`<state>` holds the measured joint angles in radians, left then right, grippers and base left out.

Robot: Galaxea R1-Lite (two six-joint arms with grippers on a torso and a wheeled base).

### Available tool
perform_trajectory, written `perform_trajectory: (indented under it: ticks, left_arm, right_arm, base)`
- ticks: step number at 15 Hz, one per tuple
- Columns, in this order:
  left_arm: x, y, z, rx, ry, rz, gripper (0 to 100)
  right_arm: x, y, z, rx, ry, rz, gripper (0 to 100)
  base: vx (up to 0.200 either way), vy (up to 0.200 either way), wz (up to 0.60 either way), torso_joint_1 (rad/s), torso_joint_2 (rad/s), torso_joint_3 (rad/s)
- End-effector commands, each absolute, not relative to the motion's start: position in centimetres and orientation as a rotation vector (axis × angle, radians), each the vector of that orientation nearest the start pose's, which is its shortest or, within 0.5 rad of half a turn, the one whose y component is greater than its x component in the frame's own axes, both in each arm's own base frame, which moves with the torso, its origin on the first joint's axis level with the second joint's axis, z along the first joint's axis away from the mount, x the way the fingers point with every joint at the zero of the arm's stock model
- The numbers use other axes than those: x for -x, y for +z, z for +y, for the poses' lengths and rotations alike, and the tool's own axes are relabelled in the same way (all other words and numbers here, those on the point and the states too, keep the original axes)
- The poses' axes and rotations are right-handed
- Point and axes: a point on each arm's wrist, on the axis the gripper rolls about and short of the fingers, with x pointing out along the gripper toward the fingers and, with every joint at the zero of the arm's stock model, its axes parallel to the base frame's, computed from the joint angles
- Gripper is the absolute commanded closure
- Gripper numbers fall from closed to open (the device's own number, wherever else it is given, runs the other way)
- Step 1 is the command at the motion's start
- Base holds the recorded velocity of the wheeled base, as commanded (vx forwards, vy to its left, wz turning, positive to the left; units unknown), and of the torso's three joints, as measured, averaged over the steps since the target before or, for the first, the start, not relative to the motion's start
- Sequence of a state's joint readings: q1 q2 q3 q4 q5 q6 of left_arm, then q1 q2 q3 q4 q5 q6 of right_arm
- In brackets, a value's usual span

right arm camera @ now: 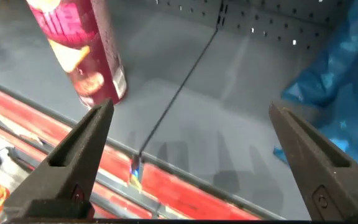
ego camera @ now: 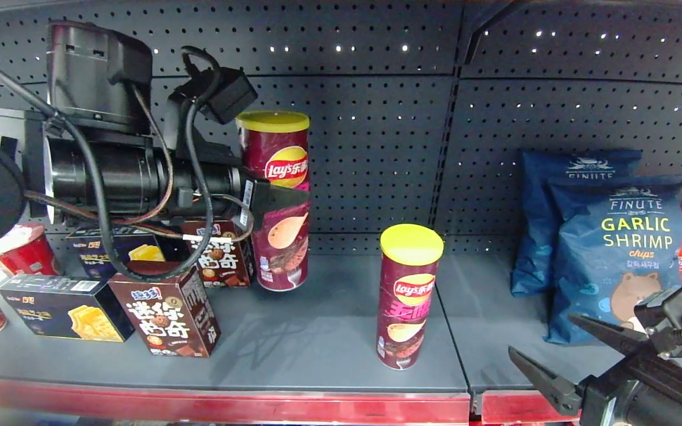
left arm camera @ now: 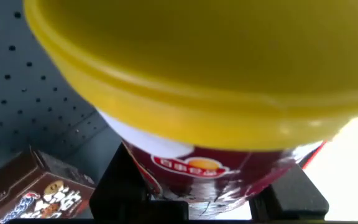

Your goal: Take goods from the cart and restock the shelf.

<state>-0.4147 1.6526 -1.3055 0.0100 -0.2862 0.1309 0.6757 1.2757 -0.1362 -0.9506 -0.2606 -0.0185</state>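
Left gripper (ego camera: 276, 201): clamped across the middle of a maroon chip can (ego camera: 274, 148), yellow lid (ego camera: 273, 120) up, slightly tilted. Hangs low over the grey shelf (ego camera: 317, 337), toward the pegboard (ego camera: 376, 148) at the back, just beside the brown snack boxes (ego camera: 166, 310); cannot tell whether the base touches. From the left wrist, looks down past the lid to dark fingers (left arm camera: 126, 186) on either side of the can. Over to the right gripper (ego camera: 541, 334): spread wide, holding nothing, low by the shelf's front edge before the blue chip bags (ego camera: 613, 254). Between the arms, near the shelf front: second chip can (ego camera: 407, 302), upright, apart from both grippers.
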Motion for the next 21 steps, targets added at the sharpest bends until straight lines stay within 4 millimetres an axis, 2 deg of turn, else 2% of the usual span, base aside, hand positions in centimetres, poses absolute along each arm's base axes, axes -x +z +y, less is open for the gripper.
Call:
perform_trajectory:
  ticks: [1,4,5,10,11,13,21]
  left_arm:
    - [-29.4,26.5,-13.8,-0.153,-0.727,0.337,100]
    - [-30.9,25.9,-15.2,-0.130,-0.723,0.277,100]
    - [-31.4,25.3,-16.2,-0.117,-0.740,0.275,100]
    - [-31.8,24.4,-16.5,-0.102,-0.740,0.327,100]
    - [-32.7,23.6,-16.9,-0.102,-0.743,0.333,100]
    - [-33.3,23.8,-17.4,-0.101,-0.744,0.340,100]
    - [-38.0,20.9,-19.8,-0.052,-0.730,0.387,100]
  right_arm:
    - [-12.2,13.7,8.8,0.109,0.404,0.176,0]
    - [-12.2,13.6,8.6,0.111,0.393,0.182,0]
    - [-12.0,13.5,8.4,0.113,0.389,0.183,0]
    - [-11.8,13.0,8.1,0.122,0.375,0.201,0]
    - [-11.7,12.9,7.8,0.123,0.363,0.203,0]
    - [-11.5,12.7,7.6,0.125,0.361,0.209,0]
    - [-11.7,12.6,7.3,0.123,0.335,0.215,0]
  base:
    - [0.000,0.000,0.00,0.000,0.00,0.000]
    - [0.000,0.000,0.00,0.000,0.00,0.000]
    - [0.000,0.000,0.00,0.000,0.00,0.000]
    - [0.000,0.000,0.00,0.000,0.00,0.000]
    - [0.000,0.000,0.00,0.000,0.00,0.000]
    - [0.000,0.000,0.00,0.000,0.00,0.000]
    - [0.000,0.000,0.00,0.000,0.00,0.000]
